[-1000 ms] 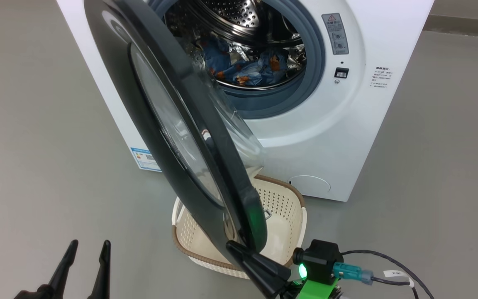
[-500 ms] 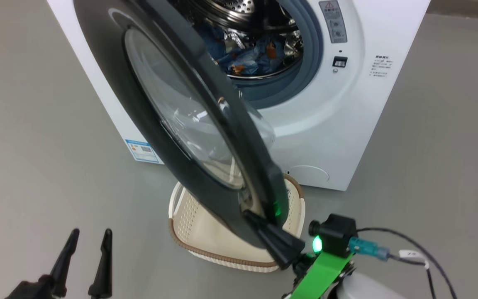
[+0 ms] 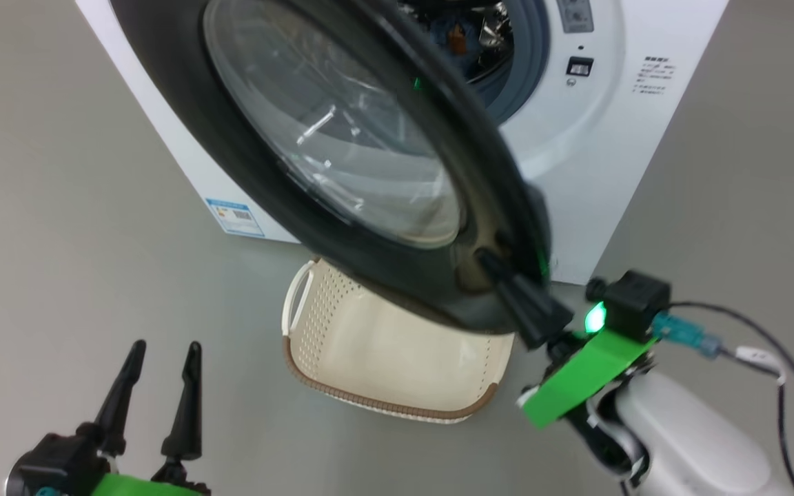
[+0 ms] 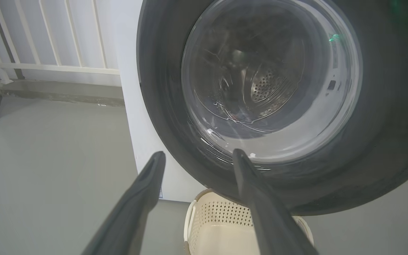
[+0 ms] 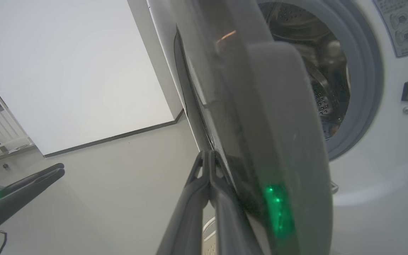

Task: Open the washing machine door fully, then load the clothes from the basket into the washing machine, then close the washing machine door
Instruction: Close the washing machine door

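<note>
The washing machine door (image 3: 183,138) stands partly swung in front of the washing machine (image 3: 597,165), its outer side facing me. My right gripper (image 3: 485,256) is shut, and its tips press on the door's outer black rim near the lower edge; in the right wrist view the right gripper (image 5: 208,154) lies flat along the door (image 5: 282,117). Blue clothes (image 3: 455,43) with orange print lie in the drum. The cream basket (image 3: 383,408) sits on the floor under the door and looks empty. My left gripper (image 3: 163,353) is open at the lower left, apart from everything, and the left gripper (image 4: 197,157) points at the door (image 4: 161,92).
Grey floor surrounds the machine. A blue label sticker (image 3: 233,217) is on the machine's left side. A black cable (image 3: 755,324) trails from my right wrist. A white railing (image 4: 48,39) and a wall stand behind the machine on the left.
The door has swung toward the machine and covers more of the opening. My shut right gripper has moved forward with it against the rim. The head view has shifted too.
</note>
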Tool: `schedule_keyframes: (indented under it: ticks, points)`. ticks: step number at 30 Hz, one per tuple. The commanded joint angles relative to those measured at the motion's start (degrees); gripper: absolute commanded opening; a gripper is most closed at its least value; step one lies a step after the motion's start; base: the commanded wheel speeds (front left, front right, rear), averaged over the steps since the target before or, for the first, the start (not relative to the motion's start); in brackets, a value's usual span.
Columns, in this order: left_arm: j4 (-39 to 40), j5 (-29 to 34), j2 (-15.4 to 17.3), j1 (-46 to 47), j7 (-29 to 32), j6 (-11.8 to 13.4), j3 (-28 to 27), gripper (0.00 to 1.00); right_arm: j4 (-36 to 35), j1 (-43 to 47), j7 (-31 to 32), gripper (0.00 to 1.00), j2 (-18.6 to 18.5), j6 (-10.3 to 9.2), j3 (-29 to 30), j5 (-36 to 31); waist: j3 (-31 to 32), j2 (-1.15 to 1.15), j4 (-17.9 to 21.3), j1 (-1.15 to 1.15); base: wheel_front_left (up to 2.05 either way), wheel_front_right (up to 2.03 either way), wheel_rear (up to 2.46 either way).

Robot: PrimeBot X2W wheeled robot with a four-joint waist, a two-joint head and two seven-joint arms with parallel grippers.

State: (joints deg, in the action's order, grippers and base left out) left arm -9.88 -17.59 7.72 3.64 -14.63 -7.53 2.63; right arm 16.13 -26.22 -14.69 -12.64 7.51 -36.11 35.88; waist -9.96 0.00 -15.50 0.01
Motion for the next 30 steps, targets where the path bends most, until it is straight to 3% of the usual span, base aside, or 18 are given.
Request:
schedule_keyframes:
  ticks: [1,30]
  points:
    - [1.75,0.27,0.64,2.2,-0.37,0.04,-1.57,1.0,-0.73,-1.8,-0.31,0.0,-0.09,-0.02,1.0,0.12,-0.83,0.0,-0.57,-0.01,0.0,0.0,0.0]
    - [3.46,-0.96,-1.96,10.62,-0.37,0.04,4.93,1.0,6.46,-19.85,-0.31,0.0,-4.2,-0.02,14.22,-0.46,-12.43,0.0,-5.75,-0.01,0.0,0.0,0.0]
